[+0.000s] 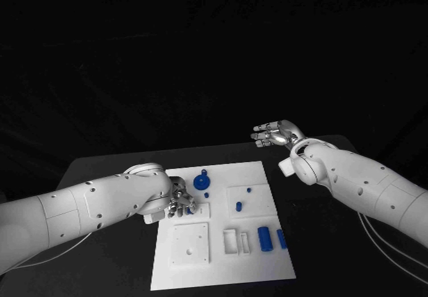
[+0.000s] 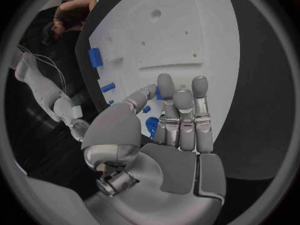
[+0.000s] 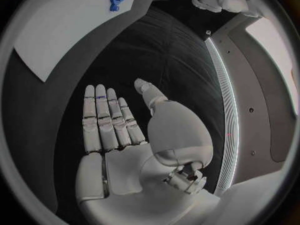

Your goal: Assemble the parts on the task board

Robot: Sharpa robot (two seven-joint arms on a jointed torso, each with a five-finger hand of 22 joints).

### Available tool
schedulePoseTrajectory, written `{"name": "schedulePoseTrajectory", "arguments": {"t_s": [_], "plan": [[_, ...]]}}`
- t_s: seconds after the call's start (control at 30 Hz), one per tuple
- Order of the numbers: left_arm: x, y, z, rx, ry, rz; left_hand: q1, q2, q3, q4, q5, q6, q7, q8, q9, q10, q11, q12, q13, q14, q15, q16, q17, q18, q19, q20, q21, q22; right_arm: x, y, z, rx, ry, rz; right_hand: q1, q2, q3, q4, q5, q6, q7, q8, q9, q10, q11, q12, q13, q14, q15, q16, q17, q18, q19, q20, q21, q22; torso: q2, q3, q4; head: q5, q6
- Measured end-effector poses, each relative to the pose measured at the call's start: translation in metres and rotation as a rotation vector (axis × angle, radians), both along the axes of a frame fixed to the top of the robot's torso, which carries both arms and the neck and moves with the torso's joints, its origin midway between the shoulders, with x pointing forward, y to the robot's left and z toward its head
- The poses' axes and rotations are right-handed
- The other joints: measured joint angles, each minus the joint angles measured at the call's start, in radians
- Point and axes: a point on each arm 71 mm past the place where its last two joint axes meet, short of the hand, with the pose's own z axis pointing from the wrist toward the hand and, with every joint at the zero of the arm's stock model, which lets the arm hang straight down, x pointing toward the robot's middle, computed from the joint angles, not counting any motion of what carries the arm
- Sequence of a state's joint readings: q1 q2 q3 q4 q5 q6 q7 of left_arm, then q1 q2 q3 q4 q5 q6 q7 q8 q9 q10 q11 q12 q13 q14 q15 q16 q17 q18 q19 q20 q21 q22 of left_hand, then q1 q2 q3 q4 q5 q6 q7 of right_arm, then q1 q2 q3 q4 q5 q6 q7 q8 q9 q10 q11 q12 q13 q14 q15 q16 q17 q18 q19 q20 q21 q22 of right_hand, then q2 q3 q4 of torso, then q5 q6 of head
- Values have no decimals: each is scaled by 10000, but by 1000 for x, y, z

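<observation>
Now the left hand (image 1: 175, 204) is lowered, fingers nearly closed, most likely on a small blue part, over the task board's (image 1: 223, 272) left edge beside small blue parts (image 1: 270, 239); a pick is judged next. Right hand (image 1: 278, 133) is held open, well clear.

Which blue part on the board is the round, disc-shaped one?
The blue disc at the task board's far edge, beside the left hand; the other blue parts are slimmer, elongated pieces.
</observation>
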State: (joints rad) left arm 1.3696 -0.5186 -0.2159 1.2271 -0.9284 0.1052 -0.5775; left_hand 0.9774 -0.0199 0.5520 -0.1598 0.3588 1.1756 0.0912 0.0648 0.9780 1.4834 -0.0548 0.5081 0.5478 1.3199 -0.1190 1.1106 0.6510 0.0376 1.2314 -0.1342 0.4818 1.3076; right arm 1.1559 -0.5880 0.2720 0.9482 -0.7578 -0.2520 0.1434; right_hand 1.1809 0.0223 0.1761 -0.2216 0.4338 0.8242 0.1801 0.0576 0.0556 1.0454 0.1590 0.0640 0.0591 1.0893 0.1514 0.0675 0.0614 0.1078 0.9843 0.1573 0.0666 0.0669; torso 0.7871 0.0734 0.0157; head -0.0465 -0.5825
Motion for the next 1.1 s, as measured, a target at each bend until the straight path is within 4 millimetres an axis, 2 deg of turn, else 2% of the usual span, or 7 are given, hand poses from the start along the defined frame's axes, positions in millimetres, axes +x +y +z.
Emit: {"name": "schedulePoseTrajectory", "arguments": {"t_s": [0.1,0.2,0.27,0.3,0.57,0.93,1.1], "plan": [[0,0,0,-1,-6,2,-1,-1,45,-42,-426,1,1,-1,7,17,17,26,-10,1,0,0,14,0,0,0,-48,0,0,0,0,-2,1,1,0,0,36,-36,0,0,0,0,0,0,0,0,0,0,0,0,0,1,0,0,0,0,-1,0,0,-11,7],[0,0,0,-4,-8,-5,60,-63,-111,114,-505,21,19,-1,63,18,16,69,-31,3,1,0,34,-84,56,16,-138,-1,0,0,0,-5,1,-3,0,0,36,-36,-20,1,0,0,0,0,0,0,0,0,0,0,0,0,0,0,0,0,-2,0,0,-14,9],[-1,-1,-1,-1,9,-22,154,26,-1055,237,310,121,-53,1,109,19,16,147,-47,23,11,0,52,-151,72,0,-206,-1,0,-1,0,-8,1,-8,0,0,36,-36,-47,1,0,0,0,0,0,0,0,0,0,0,0,0,0,0,0,0,-1,0,1,-22,9],[-1,-1,-1,0,12,-28,223,92,-1320,223,432,124,-56,0,83,19,16,148,-61,25,10,0,62,-151,72,0,-237,-1,0,-1,0,-10,2,-10,0,0,36,-36,-47,1,-1,0,0,0,0,0,0,0,0,0,0,0,0,0,0,0,-1,0,2,-27,9],[-1,-2,-1,13,-15,-36,294,162,-1550,279,483,132,-64,0,-24,31,28,192,-63,27,9,48,85,-151,111,34,-236,-2,0,-1,0,-14,4,-10,0,0,36,-36,-47,1,-1,0,0,0,0,0,0,0,-1,0,1,0,0,0,0,0,0,0,4,-42,9],[-1,-2,-1,27,-40,-44,293,162,-1733,462,345,192,-126,-20,-36,31,28,269,-54,63,-25,47,110,-151,142,2,-235,-2,0,-1,-1,-18,5,-7,0,0,36,-36,-46,2,-2,0,0,0,0,0,0,1,-1,0,1,0,0,0,0,0,4,0,7,-66,0],[-1,-2,-2,27,-55,-45,293,162,-1926,655,-198,228,-165,-20,-33,32,28,301,-54,63,-26,47,110,-151,142,2,-235,5,0,-1,-1,-18,7,-4,0,0,36,-36,-46,3,-2,0,0,0,0,0,0,1,-1,0,1,0,0,0,0,0,5,-5,7,-60,11]]}}
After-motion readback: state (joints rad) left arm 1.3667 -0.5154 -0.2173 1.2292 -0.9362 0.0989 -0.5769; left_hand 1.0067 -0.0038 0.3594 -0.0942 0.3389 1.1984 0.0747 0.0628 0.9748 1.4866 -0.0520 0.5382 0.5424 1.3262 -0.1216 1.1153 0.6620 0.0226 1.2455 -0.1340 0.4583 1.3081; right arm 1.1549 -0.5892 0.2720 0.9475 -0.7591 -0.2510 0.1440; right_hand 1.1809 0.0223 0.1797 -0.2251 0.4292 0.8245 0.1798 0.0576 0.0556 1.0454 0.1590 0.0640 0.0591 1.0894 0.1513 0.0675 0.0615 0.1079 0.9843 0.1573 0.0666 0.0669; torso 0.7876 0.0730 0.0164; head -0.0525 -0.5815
